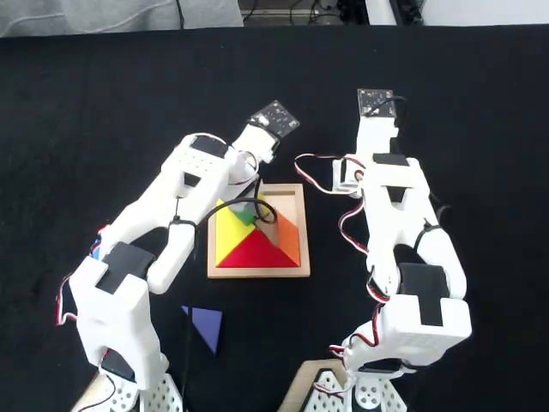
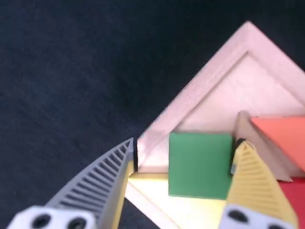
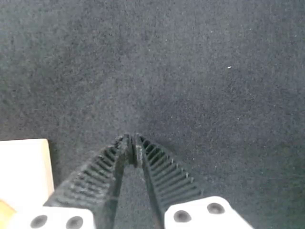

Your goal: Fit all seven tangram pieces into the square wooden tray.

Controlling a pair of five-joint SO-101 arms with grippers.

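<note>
Straddling the green square (image 2: 200, 164), the left tool (image 2: 187, 142) is hanging spread, arm stretched forward over the tray (image 2: 205, 76); the square is sitting between its fingers (image 2: 109, 176), flat sides facing them, diamond-wise to the tray walls. Right tool (image 3: 132, 143) is hovering pressed together over the counter (image 3: 190, 71).

The tray's (image 1: 304, 225) far-left corner is blocked by the left gripper (image 2: 187, 142), spread across the green square (image 2: 200, 164) with one finger outside the wall, and the left side is overhung by that arm. Bare wood is seen free in the far-right corner, though the right gripper (image 3: 131, 143), pinched together, is held just beside it. Open table (image 1: 103, 103) is offered elsewhere, broken only by a blue triangle (image 1: 206, 326) near the near edge.
</note>
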